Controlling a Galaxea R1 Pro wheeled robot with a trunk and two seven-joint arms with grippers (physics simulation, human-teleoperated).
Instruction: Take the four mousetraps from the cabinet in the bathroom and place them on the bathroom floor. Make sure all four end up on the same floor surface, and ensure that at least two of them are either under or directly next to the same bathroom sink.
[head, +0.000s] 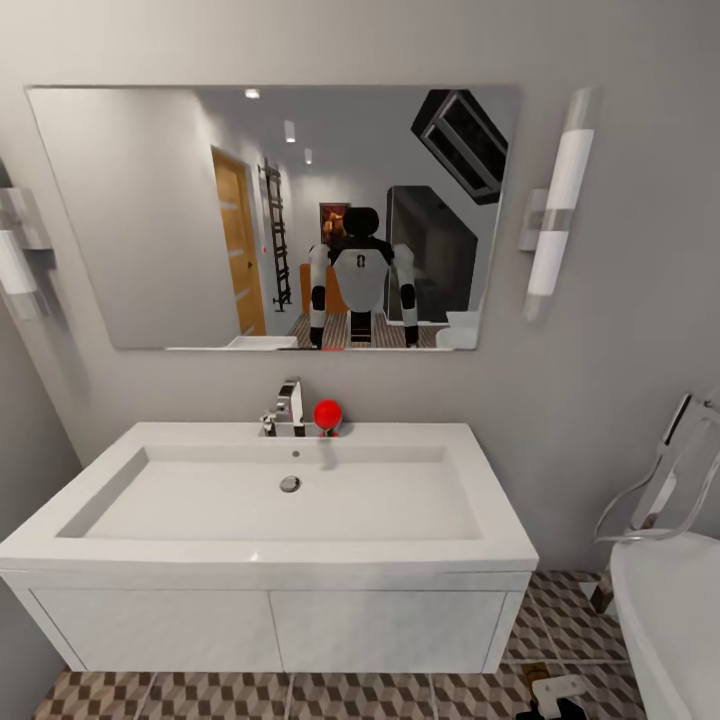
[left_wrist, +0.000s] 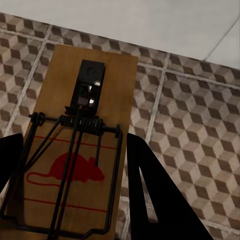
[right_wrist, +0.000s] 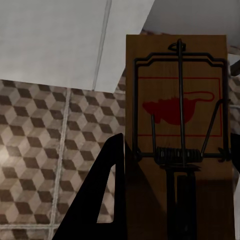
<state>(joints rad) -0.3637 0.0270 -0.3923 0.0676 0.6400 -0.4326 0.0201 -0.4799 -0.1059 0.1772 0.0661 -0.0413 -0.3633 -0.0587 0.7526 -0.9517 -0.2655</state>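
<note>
In the left wrist view a tan mousetrap (left_wrist: 85, 125) with black wire and a red mouse print sits between the black fingers of my left gripper (left_wrist: 70, 140), which is shut on it, above the cube-patterned bathroom floor (left_wrist: 190, 125). My right gripper (right_wrist: 177, 145) is likewise shut on a second mousetrap (right_wrist: 175, 90) over the same floor (right_wrist: 40, 130). The white bathroom sink (head: 270, 560) stands straight ahead on the wall, with floor tiles (head: 250, 695) below it. The cabinet is in view.
The sink's white vanity front (head: 270, 625) hangs just above the tiles and also appears as a white panel (left_wrist: 150, 20) near both traps. A white bathtub (head: 670, 620) crowds the right. A faucet (head: 288, 408), a red ball (head: 327, 413) and a mirror (head: 270, 215) sit above.
</note>
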